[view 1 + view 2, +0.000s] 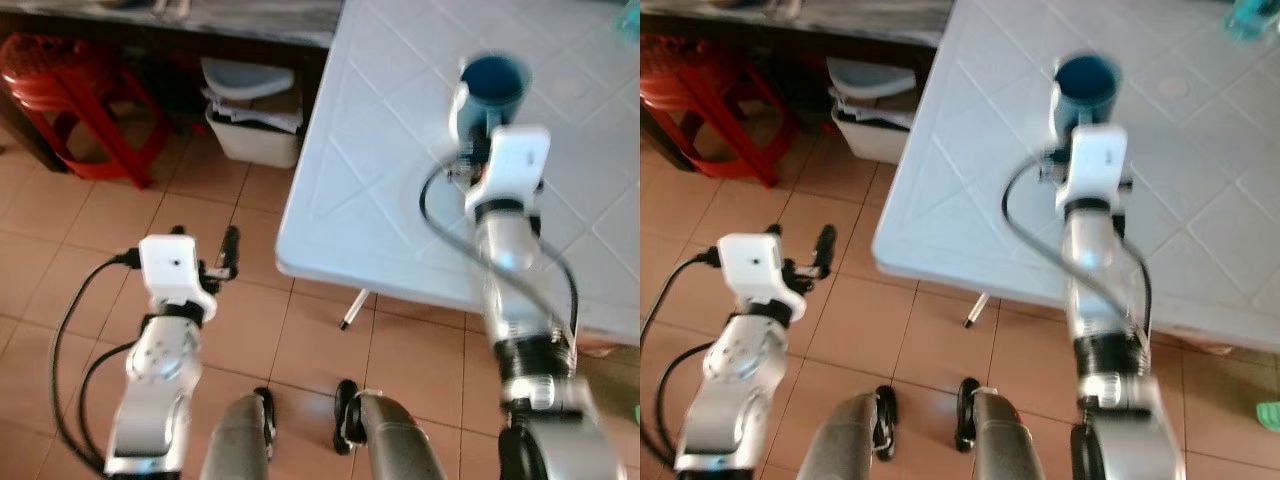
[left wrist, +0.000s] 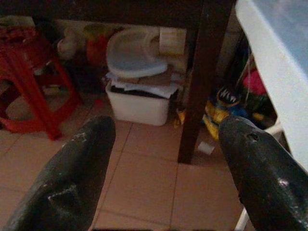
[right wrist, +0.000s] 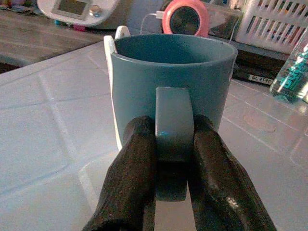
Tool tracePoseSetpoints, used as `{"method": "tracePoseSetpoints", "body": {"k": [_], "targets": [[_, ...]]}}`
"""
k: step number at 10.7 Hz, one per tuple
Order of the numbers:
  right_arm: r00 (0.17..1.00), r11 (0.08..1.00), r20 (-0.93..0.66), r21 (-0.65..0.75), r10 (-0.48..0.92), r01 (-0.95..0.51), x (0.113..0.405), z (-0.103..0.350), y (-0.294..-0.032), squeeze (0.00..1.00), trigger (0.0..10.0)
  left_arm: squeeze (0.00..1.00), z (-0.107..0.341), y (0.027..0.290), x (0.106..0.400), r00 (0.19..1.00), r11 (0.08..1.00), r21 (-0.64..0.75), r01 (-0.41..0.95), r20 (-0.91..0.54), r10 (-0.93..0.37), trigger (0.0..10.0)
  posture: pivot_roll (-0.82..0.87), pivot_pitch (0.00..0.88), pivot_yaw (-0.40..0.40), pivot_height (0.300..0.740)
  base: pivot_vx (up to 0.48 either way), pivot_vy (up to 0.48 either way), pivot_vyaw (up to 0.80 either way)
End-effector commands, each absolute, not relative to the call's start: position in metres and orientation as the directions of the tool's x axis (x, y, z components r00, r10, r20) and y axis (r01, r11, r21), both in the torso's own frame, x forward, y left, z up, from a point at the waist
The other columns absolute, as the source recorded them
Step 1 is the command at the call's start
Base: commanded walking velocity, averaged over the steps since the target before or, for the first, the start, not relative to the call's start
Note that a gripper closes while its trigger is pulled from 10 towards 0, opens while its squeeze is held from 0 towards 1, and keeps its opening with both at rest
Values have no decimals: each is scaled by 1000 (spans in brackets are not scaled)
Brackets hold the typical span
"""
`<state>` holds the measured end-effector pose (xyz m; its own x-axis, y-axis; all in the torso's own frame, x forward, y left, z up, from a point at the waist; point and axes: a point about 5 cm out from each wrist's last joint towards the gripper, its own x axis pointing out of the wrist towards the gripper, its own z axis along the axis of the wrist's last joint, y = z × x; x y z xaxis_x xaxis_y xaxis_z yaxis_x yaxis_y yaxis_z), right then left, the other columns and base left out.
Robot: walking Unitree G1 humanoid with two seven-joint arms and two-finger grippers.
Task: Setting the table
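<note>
- a white plastic table [image 1: 380, 200] with a moulded diamond grid stands over a floor of terracotta tiles [image 1: 60, 280]; its near corner juts toward the robot.
- off to the robot's left, under a dark counter, sits a red plastic stool [image 1: 70, 100], and beside it a white bin [image 1: 250, 125] stuffed with paper, its lid propped on top.
- the right gripper [image 3: 171, 139] reaches out over the table and is clamped on the handle of a blue mug [image 1: 492, 85] — the mug is held upright, mouth open upward, well in from the table's edge.
- whether the mug's base touches the tabletop or hangs just above it, i cannot tell; the head views are blurred there.
- the left gripper [image 2: 168, 168] hangs at about tabletop height beside the table, fingers spread wide with nothing between them.
- the right wrist view gives what the head views do not: the two black fingers [image 3: 130, 178] pinching the handle from both sides, a white sliver tucked against the mug's side, and behind it a pink round speaker [image 3: 185, 19], a white basket [image 3: 269, 21] and a clear bottle [image 3: 291, 72] with teal print.
- the left wrist view looks under the counter — a dark post [image 2: 199, 82] and a heap of coloured packets [image 2: 226, 106] in the shade near it.
</note>
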<state>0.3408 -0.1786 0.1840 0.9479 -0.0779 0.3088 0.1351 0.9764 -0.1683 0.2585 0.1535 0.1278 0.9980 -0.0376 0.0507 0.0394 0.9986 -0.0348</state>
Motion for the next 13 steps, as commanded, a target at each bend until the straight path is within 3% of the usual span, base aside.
{"method": "tracePoseSetpoints", "body": {"k": [1,5,9,13], "targets": [[946,980,324,-183,-15,78,328,183,-165,0,10000,0,123,161,258,999,999,-42,6,39,-4,10000,26,200,-17,740,0,480,0],[957,969,285,-245,47,26,303,164,-173,0,10000,0,126,164,278,998,994,-106,-24,62,30,10000,1,124,-31,740,0,480,0],[945,983,319,-182,75,-16,303,173,-158,0,10000,0,137,142,294,988,988,-130,80,145,-61,10000,-18,101,-25,740,0,466,0],[945,980,317,-196,81,-18,300,174,-158,0,10000,0,133,136,292,983,987,-117,113,161,-93,10000,-29,98,-22,740,428,80,0]]}}
